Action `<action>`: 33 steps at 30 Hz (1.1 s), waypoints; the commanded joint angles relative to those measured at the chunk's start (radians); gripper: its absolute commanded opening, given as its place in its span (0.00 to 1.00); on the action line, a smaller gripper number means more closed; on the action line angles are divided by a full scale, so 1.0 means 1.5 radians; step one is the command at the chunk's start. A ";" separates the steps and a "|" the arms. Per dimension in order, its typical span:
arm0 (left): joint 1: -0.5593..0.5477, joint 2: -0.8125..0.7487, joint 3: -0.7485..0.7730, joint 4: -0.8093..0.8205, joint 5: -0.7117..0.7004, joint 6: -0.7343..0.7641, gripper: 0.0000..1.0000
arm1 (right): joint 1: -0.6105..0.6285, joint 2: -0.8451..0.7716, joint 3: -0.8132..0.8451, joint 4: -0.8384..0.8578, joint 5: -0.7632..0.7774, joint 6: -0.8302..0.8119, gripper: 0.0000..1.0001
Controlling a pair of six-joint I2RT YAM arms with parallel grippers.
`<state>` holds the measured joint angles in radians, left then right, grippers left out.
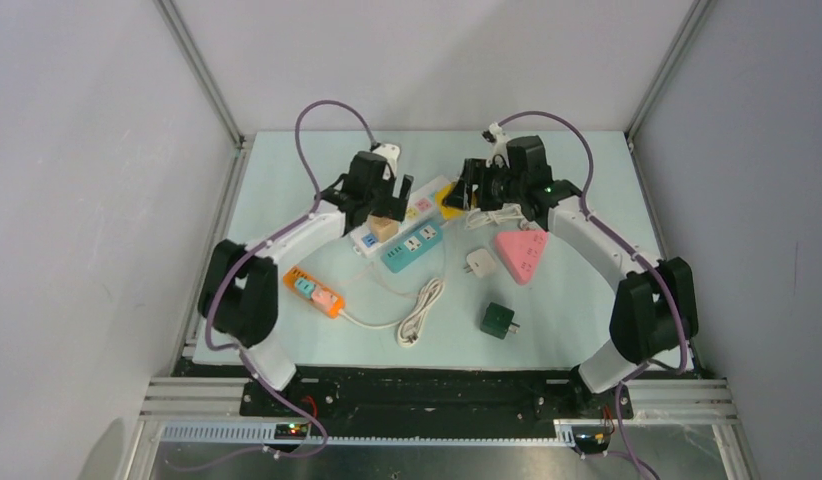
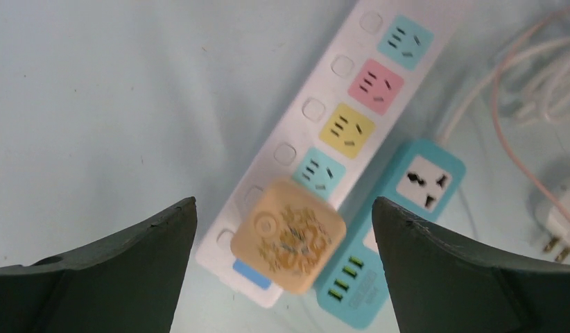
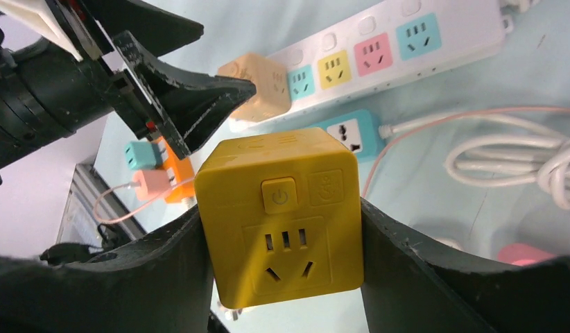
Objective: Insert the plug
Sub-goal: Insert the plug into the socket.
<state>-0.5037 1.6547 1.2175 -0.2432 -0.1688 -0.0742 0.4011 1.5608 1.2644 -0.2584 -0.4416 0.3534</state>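
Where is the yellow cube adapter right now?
The yellow cube adapter is held in the right gripper, over the far middle of the table in the top view, just right of the white power strip.

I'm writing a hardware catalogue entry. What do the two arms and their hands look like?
The left arm and right arm have white curved links joined by chunky black joints. A purple cable loops along each. The left hand and right hand have broad black wedge-shaped fingers. A small green light glows on the right arm.
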 commanded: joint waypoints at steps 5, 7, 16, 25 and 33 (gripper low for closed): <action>0.081 0.174 0.241 -0.021 0.139 -0.084 1.00 | -0.011 0.090 0.095 0.021 0.062 -0.015 0.00; 0.091 0.231 0.318 -0.044 0.190 -0.106 1.00 | -0.011 0.100 0.095 0.021 0.068 -0.016 0.00; 0.097 0.448 0.521 -0.080 0.321 -0.299 0.79 | -0.010 0.083 0.069 0.006 0.056 -0.014 0.00; 0.071 0.466 0.497 -0.079 0.327 -0.294 0.76 | -0.016 0.039 0.058 -0.013 0.066 -0.022 0.00; 0.047 0.427 0.411 -0.076 0.356 -0.258 0.62 | -0.031 0.027 0.058 -0.032 0.104 -0.036 0.00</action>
<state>-0.4007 2.3836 1.9049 -0.3443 0.3050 -0.4889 0.3710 1.6505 1.3411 -0.3103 -0.3252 0.3267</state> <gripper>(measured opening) 0.638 0.674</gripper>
